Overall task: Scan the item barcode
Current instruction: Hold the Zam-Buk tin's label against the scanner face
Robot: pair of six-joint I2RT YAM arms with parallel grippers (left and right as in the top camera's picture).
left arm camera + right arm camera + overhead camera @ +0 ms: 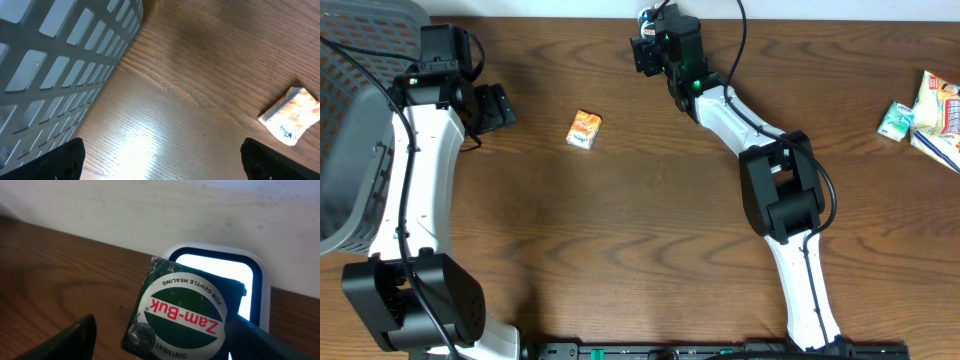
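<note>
Green-labelled, the Zam-Buk tin (pixel 182 315) sat between the right claw's (pixel 165 340) partly spread fingers, not yet gripped, against the lit scanner window (pixel 215 280) by the wall; the left claw (pixel 160 162) hung fully open and empty over the bench (pixel 650 200). The barcode wasn't visible; if it faced away from the window, the scan could fail; a loose grip might drop the tin.

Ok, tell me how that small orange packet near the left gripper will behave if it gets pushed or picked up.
The orange packet looks like a soft wrapped pack with crinkled ends, so it would probably give a little under the fingers rather than stay stiff. It seems small and likely light, so a push should slide it across the smooth wooden table. It lies flat, so rolling looks unlikely.
</note>
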